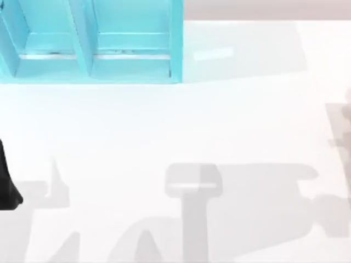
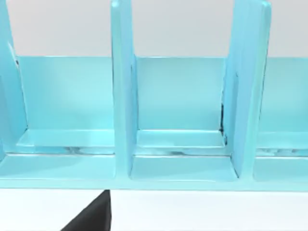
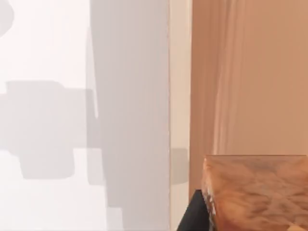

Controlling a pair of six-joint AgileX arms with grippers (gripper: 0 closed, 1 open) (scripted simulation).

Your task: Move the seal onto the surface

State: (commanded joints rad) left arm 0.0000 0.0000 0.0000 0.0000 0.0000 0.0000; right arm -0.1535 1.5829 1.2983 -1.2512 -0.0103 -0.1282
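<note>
Of the left gripper (image 2: 91,219) a black wedge is seen in the left wrist view, low over the white counter (image 2: 216,211) and just in front of the turquoise shelf unit (image 2: 122,96). Whether it is apart or together cannot be told. The left arm (image 1: 6,181) is seen in the top view as a black shape at the counter's left edge, well apart from the shelf unit (image 1: 131,60), with bare counter (image 1: 164,120) between them. The shelf unit stands at the far left of the counter and is split into compartments by upright dividers (image 2: 248,86). The left wrist camera is faced squarely at them.

Of the right gripper (image 3: 195,216) a dark corner is seen in the right wrist view, and its state cannot be told either. An orange-brown block (image 3: 255,192) with a mottled, wood-like surface is seen touching it, beyond the counter's edge (image 3: 179,96) and against a peach background. Whether this block is the seal cannot be told, so the seal's place cannot be given.

Grey shadows (image 1: 192,186) of the arms are cast across the near half of the counter. Nothing is found standing on the counter between the shelf unit and the shadows.
</note>
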